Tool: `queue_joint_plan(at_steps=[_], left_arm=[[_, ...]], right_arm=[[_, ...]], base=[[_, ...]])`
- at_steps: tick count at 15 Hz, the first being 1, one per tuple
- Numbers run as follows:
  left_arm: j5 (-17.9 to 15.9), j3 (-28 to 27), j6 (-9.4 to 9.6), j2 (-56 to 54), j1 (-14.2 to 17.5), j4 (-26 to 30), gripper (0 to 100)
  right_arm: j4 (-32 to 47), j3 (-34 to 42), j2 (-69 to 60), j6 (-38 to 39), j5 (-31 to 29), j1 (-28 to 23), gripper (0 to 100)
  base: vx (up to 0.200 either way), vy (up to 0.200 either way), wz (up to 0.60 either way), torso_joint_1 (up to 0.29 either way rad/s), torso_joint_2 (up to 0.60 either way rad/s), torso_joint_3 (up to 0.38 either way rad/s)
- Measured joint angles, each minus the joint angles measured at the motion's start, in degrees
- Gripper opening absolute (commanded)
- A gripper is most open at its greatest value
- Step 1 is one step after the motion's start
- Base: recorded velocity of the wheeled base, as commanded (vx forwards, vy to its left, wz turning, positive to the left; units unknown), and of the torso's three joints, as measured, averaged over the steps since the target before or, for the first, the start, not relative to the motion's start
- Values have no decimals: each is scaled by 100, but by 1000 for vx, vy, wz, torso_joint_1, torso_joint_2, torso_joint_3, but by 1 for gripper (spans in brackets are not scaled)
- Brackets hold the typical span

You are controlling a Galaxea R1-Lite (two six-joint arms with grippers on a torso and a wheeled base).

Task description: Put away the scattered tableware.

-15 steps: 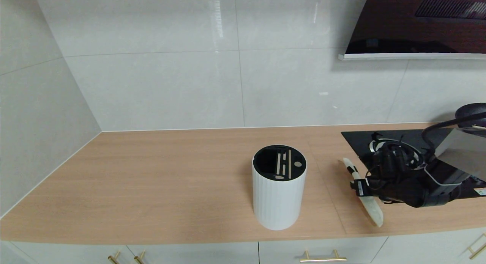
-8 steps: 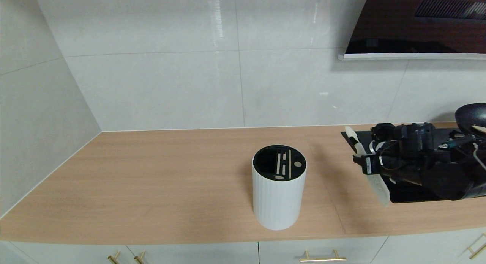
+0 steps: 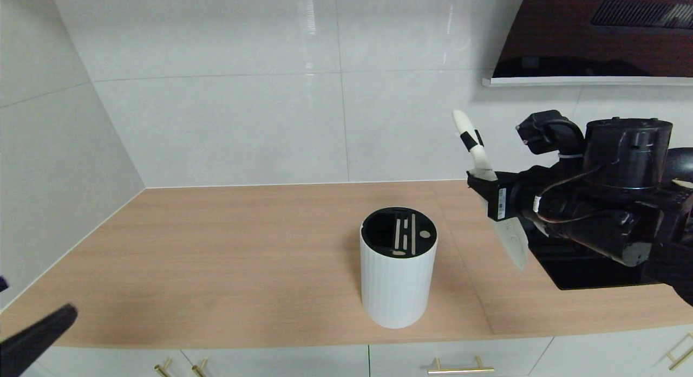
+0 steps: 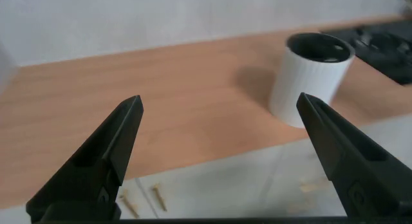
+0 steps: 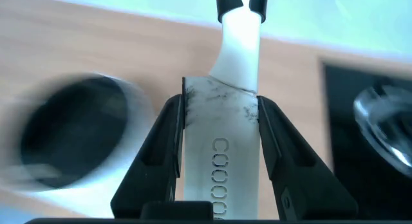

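Knife (image 3: 512,240) has risen off counter (image 3: 243,247) in right hand (image 3: 490,196).

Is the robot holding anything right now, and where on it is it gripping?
The right gripper holds a white knife, pinched on the blade just beside the handle.

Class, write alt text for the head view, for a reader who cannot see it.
The right gripper, jaws shut on a white knife, holds it tilted in the air right of a white ribbed holder standing on a wooden counter.
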Motion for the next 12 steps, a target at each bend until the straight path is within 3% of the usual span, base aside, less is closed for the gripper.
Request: queue_joint_plan(at_steps=[2, 3, 5, 6, 8, 9, 10, 12], left_arm=[[-173, -485, -767, 1150, -634, -645, 100], [-224, -588, -844, 1563, -905, -1053, 100], [-316, -477, -720, 2486, -1412, -2019, 100], [-378, -441, -802, 2839, -1626, -2333, 100], [-813, -583, -1872, 3543, -2096, -2950, 100], [-1139, -660, -2163, 3838, -2220, -3259, 100], [-1336, -725, -2308, 4109, -2299, -3541, 100], [-1454, -868, -2426, 4597, -2363, -3938, 100]], right_arm=[[0, 0, -108, 0, -241, 494, 0], [-1, 28, -127, 2, -339, 642, 0], [-1, 116, -102, 59, -591, 1239, 0], [-4, 141, -67, 155, -655, 1445, 0], [-4, 149, 35, 371, -706, 1803, 0], [-4, 141, 71, 395, -712, 1980, 0], [-1, 135, 96, 445, -720, 2114, 0], [-1, 69, 143, 656, -725, 2277, 0]], base=[[0, 0, 0, 0, 0, 0], [0, 0, 0, 0, 0, 0], [0, 0, 0, 0, 0, 0], [0, 0, 0, 0, 0, 0], [0, 0, 0, 0, 0, 0], [0, 0, 0, 0, 0, 0], [0, 0, 0, 0, 0, 0], [0, 0, 0, 0, 0, 0]])
